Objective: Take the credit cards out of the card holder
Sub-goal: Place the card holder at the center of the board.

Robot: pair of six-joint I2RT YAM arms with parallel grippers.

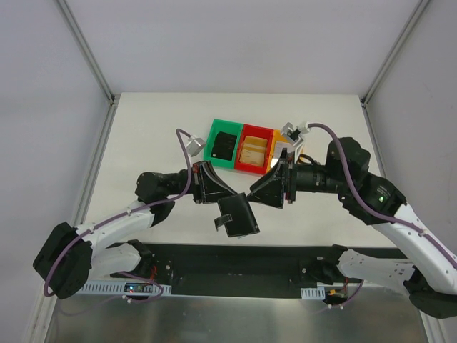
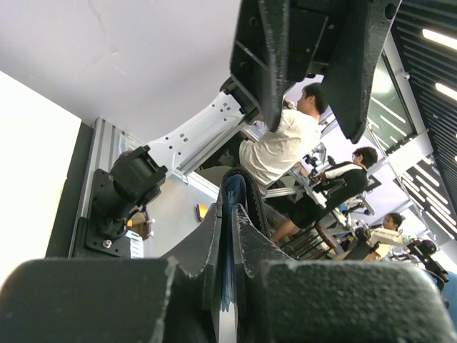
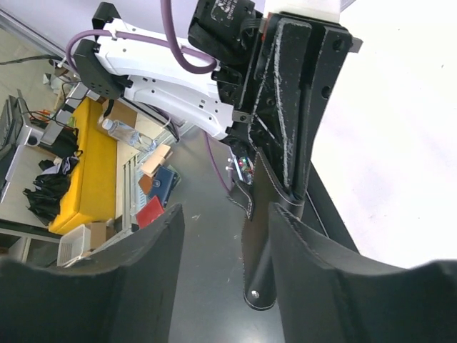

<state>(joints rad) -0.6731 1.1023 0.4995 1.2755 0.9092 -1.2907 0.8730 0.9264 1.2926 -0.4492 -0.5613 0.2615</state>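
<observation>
The card holder [image 1: 236, 216] hangs over the table's near edge, running toward 6 o'clock from my left gripper [image 1: 227, 194], which pinches its top. My right gripper [image 1: 251, 196], at its 1 o'clock, stands spread just clear of it.

A pale, matt white surface [image 1: 157, 136], rectangular and flanked by metal posts [image 1: 91, 57] rising from its far corners, ends at its near edge in a dark strip [image 1: 235, 257], where the two arm bases [image 1: 139, 259] are bolted. Three open plastic bins stand directly on the surface towards its far middle, set side by side in one row. A green bin [image 1: 211, 143] is on the left, a red bin [image 1: 255, 128] is in the centre, and a yellow bin [image 1: 278, 146] on the right is largely hidden behind an arm.
</observation>
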